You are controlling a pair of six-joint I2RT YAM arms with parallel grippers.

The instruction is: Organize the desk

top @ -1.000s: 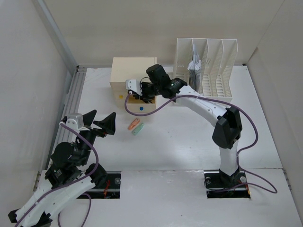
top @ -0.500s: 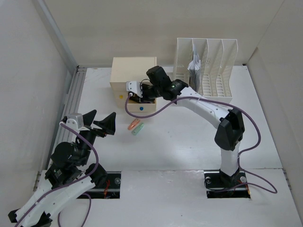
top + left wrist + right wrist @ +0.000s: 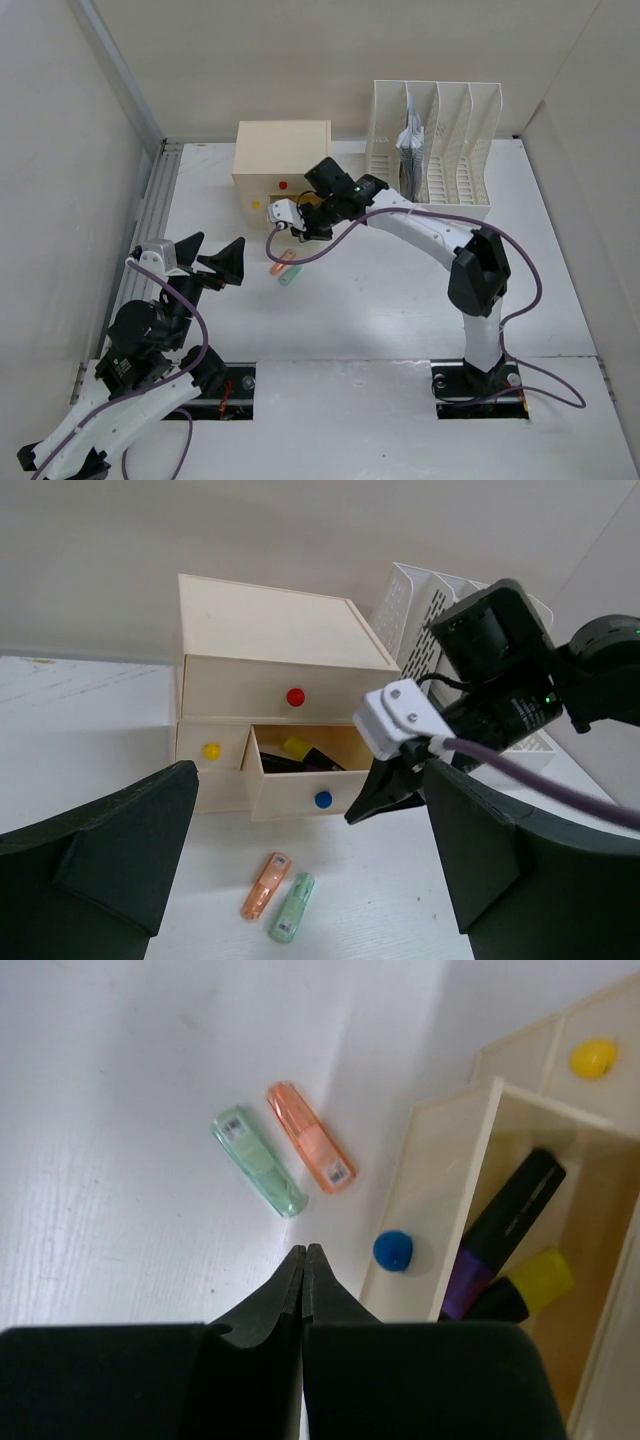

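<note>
Desk (image 3: pixel 380 310): open drawer (image 3: pixel 430 1210), orange hiliter (image 3: pixel 310 1138), green hiliter (image 3: pixel 258 1160)

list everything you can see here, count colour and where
desk: 1, white, under everything
rail: 1, grey, along the desk's left edge
drawer box: 1, cream, far side; red, yellow and blue knobs
blue-knob drawer: 1, cream, pulled open
dark marker: 1, black and purple, in the open drawer
yellow marker: 1, yellow end, beside it in the drawer
orange marker: 1, on the desk before the box
green marker: 1, beside the orange one
file rack: 1, white, right of the box, papers in one slot
left gripper: 1, black, open, empty
right gripper: 1, black, shut, empty, by the open drawer
</note>
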